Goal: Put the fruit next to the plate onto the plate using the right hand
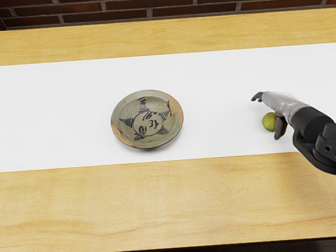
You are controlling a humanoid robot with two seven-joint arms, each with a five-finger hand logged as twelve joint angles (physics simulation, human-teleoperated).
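Note:
A small yellow-green fruit (269,122) lies on the white runner, well to the right of the plate (147,119). The plate is a greenish-grey ceramic dish with dark painted marks and a brown rim, and nothing lies on it. My right hand (269,112) reaches in from the right edge and sits right at the fruit, its palm against the fruit's right side. One finger (257,97) stretches out above the fruit and the thumb (280,132) points down beside it. The fingers are spread, not closed on the fruit. The left arm does not show.
A white runner (51,111) crosses the wooden table (162,207) from left to right. A brick wall (159,2) stands behind the table's far edge. The bare runner stretches between the fruit and the plate.

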